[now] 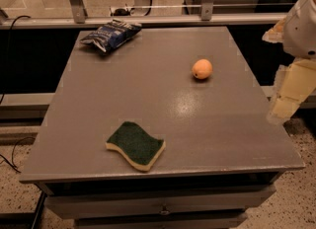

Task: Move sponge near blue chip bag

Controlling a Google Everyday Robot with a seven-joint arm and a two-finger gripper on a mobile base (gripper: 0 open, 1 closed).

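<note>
Sponge [136, 145] lies flat in the lower left-centre of the frame, near the front edge of the desk [212, 134], its dark green scouring face up over a pale yellow foam base. It looks light, soft and squashy, and its rough top should not slip. A pinch from above across the narrow wavy waist, closing on the foam sides, would probably serve best. A gentle squeeze is enough, since the foam gives.

The blue chip bag [111, 34] sits crumpled in the upper left, at the far edge of the desk and well apart from the sponge. The bare desk between them leaves an open way. Being thin foil, the bag would likely shift if nudged, so the sponge should be set beside it, not on it.

Right of centre in the upper half, a round orange fruit [202, 68] rests alone, well off the line from sponge to bag, though it could roll if brushed.

At the right edge of the frame the tool [289, 95] hangs beyond the desk's side, well apart from everything. It seems to carry nothing, and it is fully open.
</note>
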